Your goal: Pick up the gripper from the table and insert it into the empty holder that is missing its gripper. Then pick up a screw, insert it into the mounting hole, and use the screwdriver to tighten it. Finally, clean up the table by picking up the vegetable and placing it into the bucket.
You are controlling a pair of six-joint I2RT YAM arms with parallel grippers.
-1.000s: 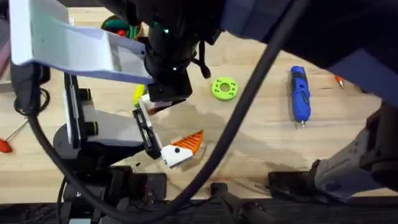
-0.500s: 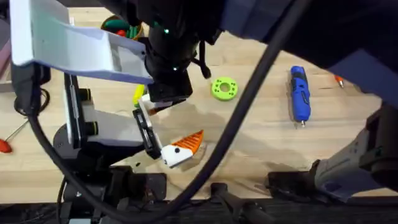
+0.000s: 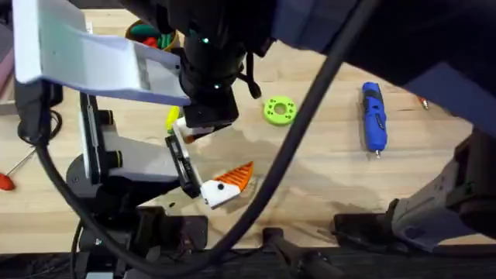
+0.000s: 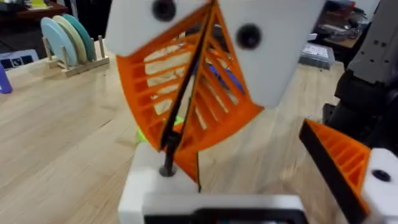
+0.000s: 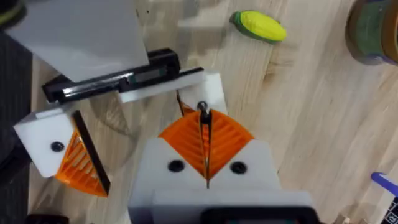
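Table (image 3: 325, 167); bucket (image 5: 373, 31) cut off, edge

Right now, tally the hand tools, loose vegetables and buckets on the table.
Hand tools: 3 (screwdriver, red-handled tool, orange-handled driver)
Loose vegetables: 1 (yellow corn)
Buckets: 1
Total: 5
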